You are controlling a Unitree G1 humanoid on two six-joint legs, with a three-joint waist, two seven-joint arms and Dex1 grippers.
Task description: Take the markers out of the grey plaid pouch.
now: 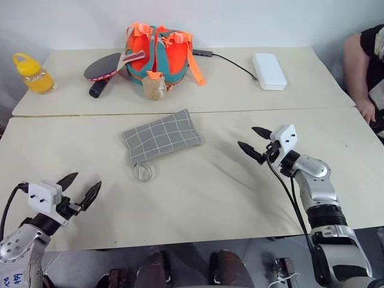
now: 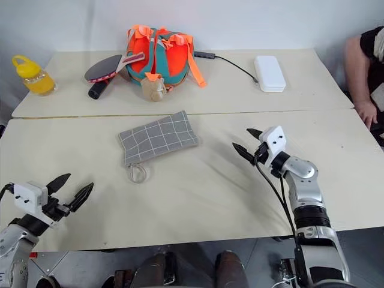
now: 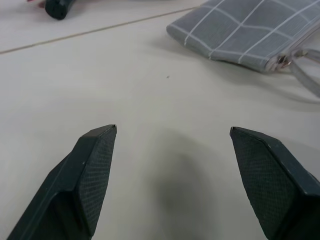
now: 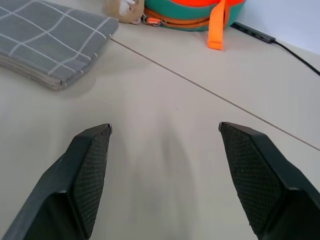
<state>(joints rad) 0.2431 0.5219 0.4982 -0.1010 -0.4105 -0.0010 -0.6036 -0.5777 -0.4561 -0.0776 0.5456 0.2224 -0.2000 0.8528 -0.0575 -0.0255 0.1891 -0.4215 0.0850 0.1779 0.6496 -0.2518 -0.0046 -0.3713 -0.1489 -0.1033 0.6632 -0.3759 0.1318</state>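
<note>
1. The left gripper point(image 1: 80, 185) hangs over the near left part of the bench point(image 1: 198, 198), its jaws spread wide and empty.
2. The right gripper point(image 1: 254, 141) hangs over the right part of the bench, its jaws also spread with nothing between them.
3. The grey plaid pouch point(image 1: 161, 136) lies flat on the bench between the two grippers, ahead of the left jaws and off to the side of the right jaws, well apart from both.
4. Its ring pull point(image 1: 143, 172) lies on the bench at the pouch's near corner, on the side toward the left jaws. The markers cannot be seen.
5. Farther from the jaws than the pouch stand an orange-and-teal bag point(image 1: 161, 53), a paddle point(image 1: 108, 67) leaning at its side, a yellow bottle point(image 1: 33, 74) and a white box point(image 1: 269, 71).
6. A person's arm point(image 1: 363, 72) rests at the bench's far right edge.
</note>
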